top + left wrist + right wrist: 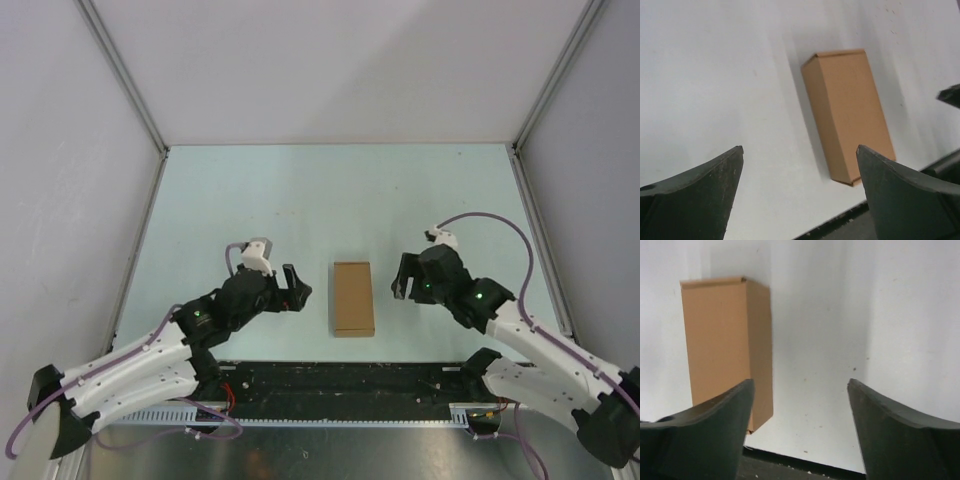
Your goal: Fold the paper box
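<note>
Both wide open, left tool (299, 287) and right tool (400, 283) flank the paper box (353, 298), untouched.

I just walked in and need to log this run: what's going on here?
A brown paper box lies on the table, folded shut. The robot's left fingers and right fingers are open, one set on either side of the box, and neither set touches it. Nothing is being held right now.
</note>
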`<state>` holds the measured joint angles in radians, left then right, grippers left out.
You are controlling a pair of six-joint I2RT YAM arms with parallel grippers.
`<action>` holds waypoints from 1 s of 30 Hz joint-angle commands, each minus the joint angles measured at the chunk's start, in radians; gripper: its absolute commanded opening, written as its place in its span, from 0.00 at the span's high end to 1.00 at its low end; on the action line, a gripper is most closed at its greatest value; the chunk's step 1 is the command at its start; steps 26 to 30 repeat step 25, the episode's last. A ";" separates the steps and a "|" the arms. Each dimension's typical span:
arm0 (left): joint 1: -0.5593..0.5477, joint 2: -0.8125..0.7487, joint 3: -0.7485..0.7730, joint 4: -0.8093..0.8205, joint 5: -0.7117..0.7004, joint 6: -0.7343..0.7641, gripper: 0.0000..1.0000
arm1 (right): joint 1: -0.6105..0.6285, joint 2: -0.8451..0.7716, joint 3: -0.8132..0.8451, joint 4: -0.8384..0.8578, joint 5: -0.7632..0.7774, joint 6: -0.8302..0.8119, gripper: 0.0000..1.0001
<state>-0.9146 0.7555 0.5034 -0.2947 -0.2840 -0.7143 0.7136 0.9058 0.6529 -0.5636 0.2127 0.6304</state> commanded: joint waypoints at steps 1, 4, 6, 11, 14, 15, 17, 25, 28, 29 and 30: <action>0.043 -0.030 0.053 -0.075 -0.101 0.091 0.00 | -0.123 -0.105 -0.002 -0.021 0.013 0.009 0.14; 0.051 -0.021 0.096 -0.095 -0.141 0.134 0.00 | -0.201 -0.151 -0.001 -0.032 0.019 0.060 0.03; 0.054 -0.021 0.101 -0.104 -0.176 0.151 0.00 | -0.220 -0.191 -0.004 -0.042 0.075 0.093 0.00; 0.063 -0.035 0.086 -0.113 -0.221 0.147 0.00 | -0.227 -0.235 -0.030 0.011 0.114 0.065 0.00; 0.065 -0.038 0.080 -0.116 -0.231 0.150 0.00 | -0.227 -0.240 -0.058 0.049 0.090 0.034 0.00; 0.065 -0.033 0.080 -0.118 -0.230 0.145 0.00 | -0.227 -0.242 -0.068 0.062 0.079 0.037 0.00; 0.065 -0.041 0.076 -0.113 -0.230 0.139 0.00 | -0.229 -0.246 -0.093 0.091 0.050 0.046 0.00; 0.065 -0.103 0.066 -0.118 -0.237 0.138 0.00 | -0.226 -0.304 -0.139 0.168 0.040 0.029 0.00; 0.065 -0.103 0.066 -0.118 -0.237 0.138 0.00 | -0.226 -0.304 -0.139 0.168 0.040 0.029 0.00; 0.065 -0.103 0.066 -0.118 -0.237 0.138 0.00 | -0.226 -0.304 -0.139 0.168 0.040 0.029 0.00; 0.065 -0.103 0.066 -0.118 -0.237 0.138 0.00 | -0.226 -0.304 -0.139 0.168 0.040 0.029 0.00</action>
